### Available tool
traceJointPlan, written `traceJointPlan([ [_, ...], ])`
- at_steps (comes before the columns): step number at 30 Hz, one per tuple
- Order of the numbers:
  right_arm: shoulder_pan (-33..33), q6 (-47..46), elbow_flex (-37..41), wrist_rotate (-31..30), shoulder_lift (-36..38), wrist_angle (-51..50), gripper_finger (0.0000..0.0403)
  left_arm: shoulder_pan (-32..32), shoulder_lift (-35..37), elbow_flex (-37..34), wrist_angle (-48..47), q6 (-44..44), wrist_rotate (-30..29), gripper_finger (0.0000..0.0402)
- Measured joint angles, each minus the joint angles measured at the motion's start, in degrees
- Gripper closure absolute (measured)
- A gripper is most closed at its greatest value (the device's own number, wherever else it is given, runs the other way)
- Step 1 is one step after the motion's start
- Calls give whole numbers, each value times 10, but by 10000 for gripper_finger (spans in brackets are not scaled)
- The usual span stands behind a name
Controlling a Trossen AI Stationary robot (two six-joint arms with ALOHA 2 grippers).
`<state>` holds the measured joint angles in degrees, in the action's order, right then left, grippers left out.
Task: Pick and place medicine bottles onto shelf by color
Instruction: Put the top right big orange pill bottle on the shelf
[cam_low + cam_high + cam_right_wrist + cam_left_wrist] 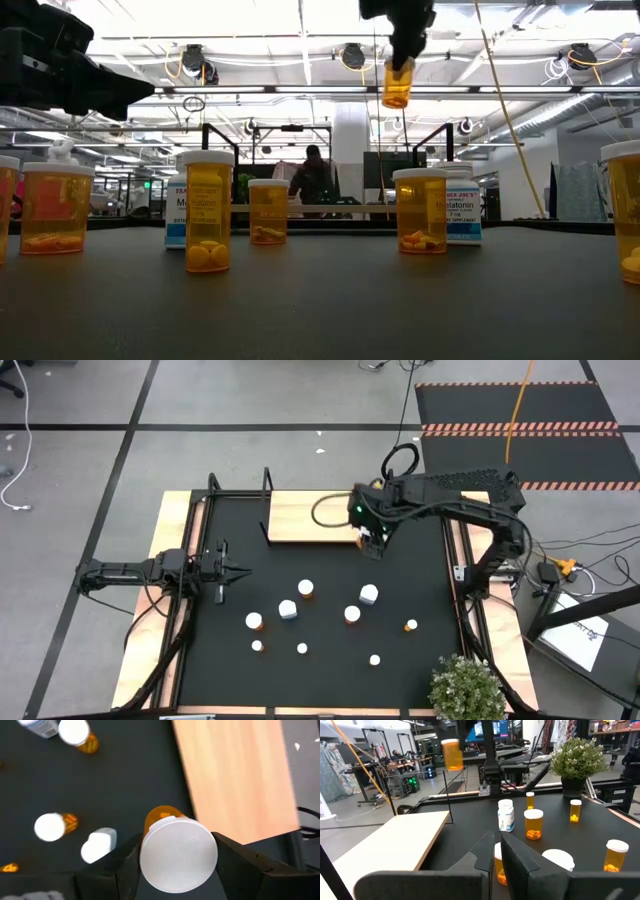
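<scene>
A: Right gripper (177, 852) is clamped on an orange bottle (397, 82) by its white cap, body hanging down, high over the shelf (310, 517) at its right end. Cap grip keeps it upright for setting down, I'd guess.

B: Left gripper (232, 571)?

A: Parked at the table's left side, fingers together, holding nothing. Waiting.

B: Other bottles?

A: Loose on the black mat (330, 670), well apart from the shelf. Mostly orange, plus white ones. Shelf board looks bare.

B: Anything unclear?

A: Low view cuts the right arm off at the top, and the shelf is barely visible behind the bottles. High view hides the held bottle under the gripper. White bottles' labels read Melatonin. A person (313, 180) stands far behind.
</scene>
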<state>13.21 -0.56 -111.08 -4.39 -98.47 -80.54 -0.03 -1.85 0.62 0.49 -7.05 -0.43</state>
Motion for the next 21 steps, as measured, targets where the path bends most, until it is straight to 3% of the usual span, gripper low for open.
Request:
traceJointPlan([
  [7,64,54,-105,0,-58,-40,190,0,-1,0,0,-2,0,366],
  [21,229,105,-114,1,-65,-2,190,0,-13,0,1,-19,0,366],
])
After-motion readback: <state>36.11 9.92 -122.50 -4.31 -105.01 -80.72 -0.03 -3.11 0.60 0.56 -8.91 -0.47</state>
